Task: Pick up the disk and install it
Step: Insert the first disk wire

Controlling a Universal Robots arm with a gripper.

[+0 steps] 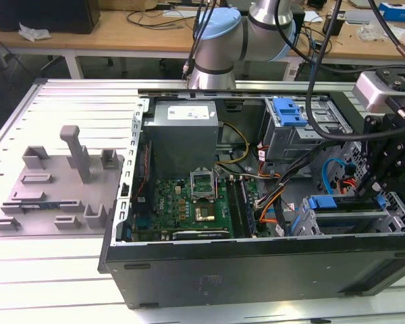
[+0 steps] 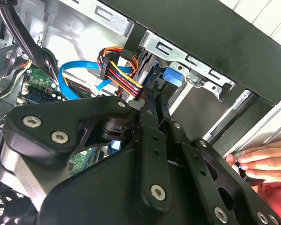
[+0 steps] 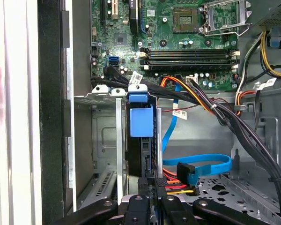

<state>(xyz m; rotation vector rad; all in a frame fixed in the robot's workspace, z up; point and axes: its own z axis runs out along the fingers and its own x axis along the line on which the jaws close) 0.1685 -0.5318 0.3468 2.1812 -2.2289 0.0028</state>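
disk (image 3: 141, 140) — mostly hidden in drive cage (image 3: 105, 140) | end effector (image 3: 150, 197) — cut by frame edge

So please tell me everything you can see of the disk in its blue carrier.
The disk stands on edge in the metal drive cage near the case's front corner, in the first wrist view. Its blue plastic carrier shows a tab and handle at the outer end; the dark drive body runs down behind it. The gripper sits right at its near end, beside the power connector with coloured wires.
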